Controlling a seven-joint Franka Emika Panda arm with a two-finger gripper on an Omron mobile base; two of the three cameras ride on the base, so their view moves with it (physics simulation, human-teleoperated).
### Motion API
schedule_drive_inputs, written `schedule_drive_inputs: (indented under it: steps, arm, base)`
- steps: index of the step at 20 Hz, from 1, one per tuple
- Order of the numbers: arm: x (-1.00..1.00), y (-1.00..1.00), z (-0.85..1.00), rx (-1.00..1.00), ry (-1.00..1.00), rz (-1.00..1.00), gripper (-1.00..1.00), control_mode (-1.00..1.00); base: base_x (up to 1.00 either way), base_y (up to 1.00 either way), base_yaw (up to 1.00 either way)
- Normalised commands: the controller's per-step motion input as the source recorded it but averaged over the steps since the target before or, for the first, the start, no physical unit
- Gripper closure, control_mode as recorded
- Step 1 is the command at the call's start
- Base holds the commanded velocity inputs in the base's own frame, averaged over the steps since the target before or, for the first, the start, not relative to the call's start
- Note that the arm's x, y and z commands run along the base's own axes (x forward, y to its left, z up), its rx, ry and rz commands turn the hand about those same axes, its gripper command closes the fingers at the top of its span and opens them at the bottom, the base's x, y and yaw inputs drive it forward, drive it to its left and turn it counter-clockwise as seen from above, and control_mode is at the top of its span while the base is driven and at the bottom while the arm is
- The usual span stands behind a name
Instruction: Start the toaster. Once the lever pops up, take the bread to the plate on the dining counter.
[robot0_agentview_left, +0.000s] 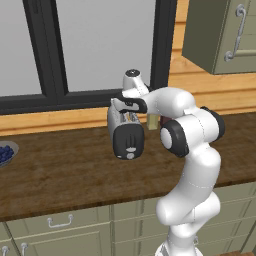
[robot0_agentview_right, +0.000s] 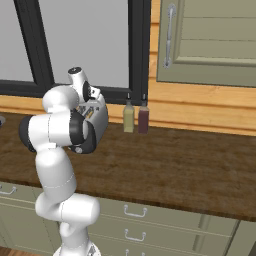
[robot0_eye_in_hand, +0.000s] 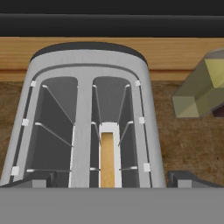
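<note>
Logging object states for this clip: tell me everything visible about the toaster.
The toaster is small and silver with a rounded black end panel carrying a slider and round knob. It stands upright on the brown wood counter below the window. From the hand view, it has two wire-guided slots; the right one holds the bread, the left one nothing.

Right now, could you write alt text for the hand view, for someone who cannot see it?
Looking down into a silver two-slot toaster: a thin light-tan bread slice stands edge-on in the right-hand slot, the other slot shows bare wire guides. The end effector hovers above, its dark fingertips spread at either side. An olive-yellow bottle stands to the right on the brown wood-grain counter.
</note>
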Motion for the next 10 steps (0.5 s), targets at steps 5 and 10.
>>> schedule_drive_inputs:
  steps: [5,10]
  arm:
    - [0.0,0.0,0.0,0.0,0.0,0.0,-1.0,-1.0]
    - [0.0,0.0,0.0,0.0,0.0,0.0,-1.0,-1.0]
  base:
    - [0.0,0.0,0.0]
    - [0.0,0.0,0.0]
